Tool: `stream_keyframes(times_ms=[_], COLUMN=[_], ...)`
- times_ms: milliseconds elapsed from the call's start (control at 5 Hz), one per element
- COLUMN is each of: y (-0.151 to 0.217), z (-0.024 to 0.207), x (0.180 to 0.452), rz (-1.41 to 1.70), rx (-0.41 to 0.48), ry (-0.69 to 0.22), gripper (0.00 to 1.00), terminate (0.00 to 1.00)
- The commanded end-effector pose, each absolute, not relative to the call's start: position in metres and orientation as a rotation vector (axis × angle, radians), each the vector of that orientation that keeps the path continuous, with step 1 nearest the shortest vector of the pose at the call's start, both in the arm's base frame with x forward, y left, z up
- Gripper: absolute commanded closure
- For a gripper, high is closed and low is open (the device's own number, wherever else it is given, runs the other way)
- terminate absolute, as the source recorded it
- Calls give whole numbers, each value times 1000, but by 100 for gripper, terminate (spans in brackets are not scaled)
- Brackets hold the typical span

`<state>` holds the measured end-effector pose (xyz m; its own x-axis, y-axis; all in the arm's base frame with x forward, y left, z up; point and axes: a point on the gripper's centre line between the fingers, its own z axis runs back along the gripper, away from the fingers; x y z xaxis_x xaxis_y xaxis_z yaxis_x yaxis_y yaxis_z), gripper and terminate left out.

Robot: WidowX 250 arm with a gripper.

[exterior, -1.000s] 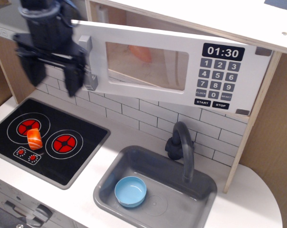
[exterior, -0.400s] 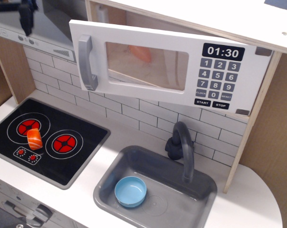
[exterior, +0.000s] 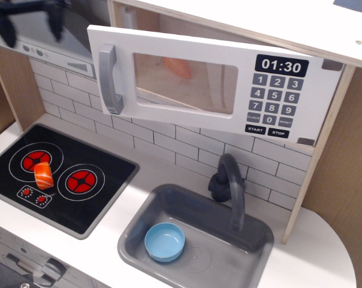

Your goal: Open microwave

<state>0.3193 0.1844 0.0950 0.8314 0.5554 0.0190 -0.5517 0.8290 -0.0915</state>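
Near edge: blue bowl (exterior: 165, 241) in the grey sink (exterior: 253, 249), orange piece (exterior: 43, 174) on the black hob (exterior: 103, 198), both on the white worktop (exterior: 319, 258).

Above the tiled wall: microwave (exterior: 214, 87), door swung partly out from its left edge, hinge at the right by the keypad. Grey handle (exterior: 109, 78) runs vertical on the door's free left edge. Orange item shows through the window.

Far top-left corner: tool (exterior: 30, 24), blurred, fingers spread, holding nothing. Handle lies to its right and slightly lower, well apart. Judgement: door ajar, task not yet done; any further swing means approaching rightward to that upright handle.
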Motion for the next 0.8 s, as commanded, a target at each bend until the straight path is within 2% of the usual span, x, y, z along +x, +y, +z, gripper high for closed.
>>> stream_keyframes(times_ms=[0,200,400,600], y=[126,105,86,64], z=[83,63,52,44], x=[309,267,218,188], rz=[425,267,106,13], rx=[-82,-34,-17,-11], ry=[-128,-113,-102,-70], gripper=[0,0,0,0], terminate=[0,0,0,0])
